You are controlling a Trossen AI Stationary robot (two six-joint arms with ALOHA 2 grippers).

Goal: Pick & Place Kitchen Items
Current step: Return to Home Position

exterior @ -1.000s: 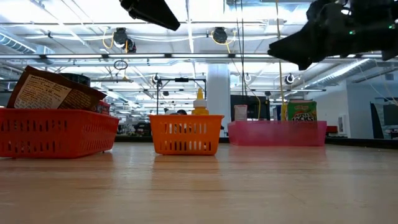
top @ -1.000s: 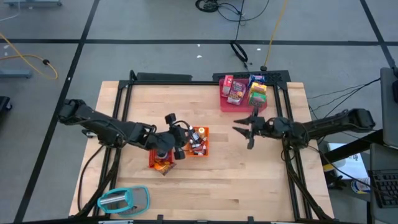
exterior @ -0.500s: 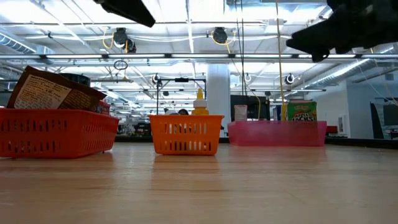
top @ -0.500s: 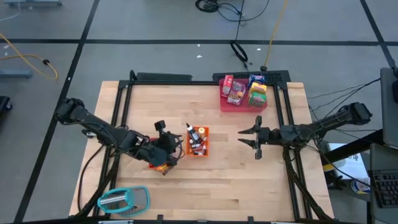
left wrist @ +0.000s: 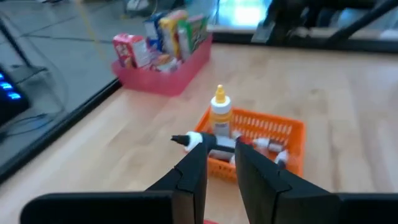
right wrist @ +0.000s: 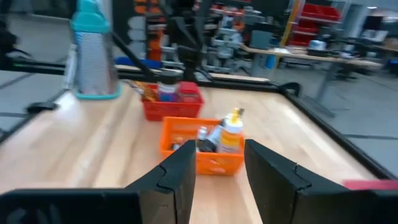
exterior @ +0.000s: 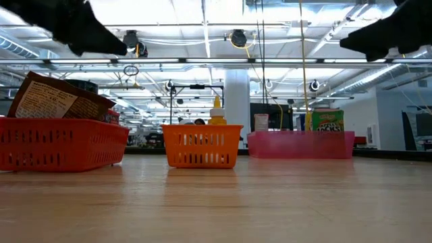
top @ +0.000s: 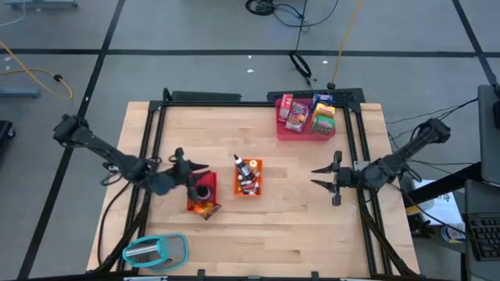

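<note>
Small cartons [top: 305, 113] stand in the pink tray [top: 305, 133] at the far right. The orange bin [top: 259, 178] holds tiny bottles, among them a yellow-capped one [left wrist: 219, 115]. A dark can [top: 205, 190] and a brown packet [exterior: 57, 101] sit in the red bin [top: 190, 200]. My left gripper [top: 199, 170] hovers above the red bin's left side, fingers a little apart, holding nothing. My right gripper [top: 314, 177] hangs open and empty right of the orange bin, pointing at it.
A teal-rimmed oval object [top: 156, 251] lies at the near left corner. A black frame [top: 234, 102] borders the tabletop. Bare wood lies between the orange bin and my right gripper and along the near edge.
My left gripper has drawn back from above the orange bin toward the table's left, ending over the red bin's left side. My right gripper has pulled back toward the right edge and a little nearer, turning to point level at the orange bin. No item has moved.
</note>
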